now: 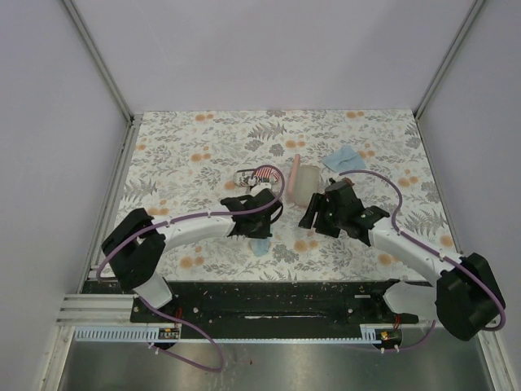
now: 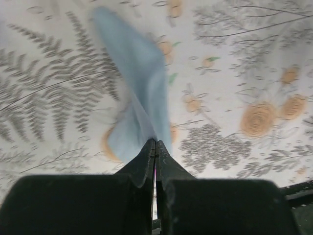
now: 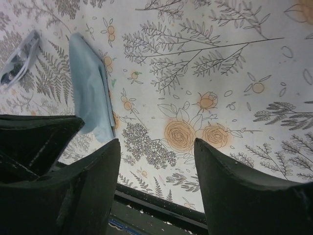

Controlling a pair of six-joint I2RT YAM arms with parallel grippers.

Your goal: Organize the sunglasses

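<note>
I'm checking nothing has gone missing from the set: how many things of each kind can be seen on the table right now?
Blue cloths: 2
Cases: 2, the flag-printed case and the pink case
Sunglasses: 1 pair seen; the arms may hide more
Total: 5

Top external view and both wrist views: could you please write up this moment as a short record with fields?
table: floral-print surface
left gripper: shut on light-blue cloth
right gripper: open, empty
silvery-framed sunglasses: lying on table, not held
flag-printed case: beside those sunglasses
second blue cloth: lying on table beyond right gripper
</note>
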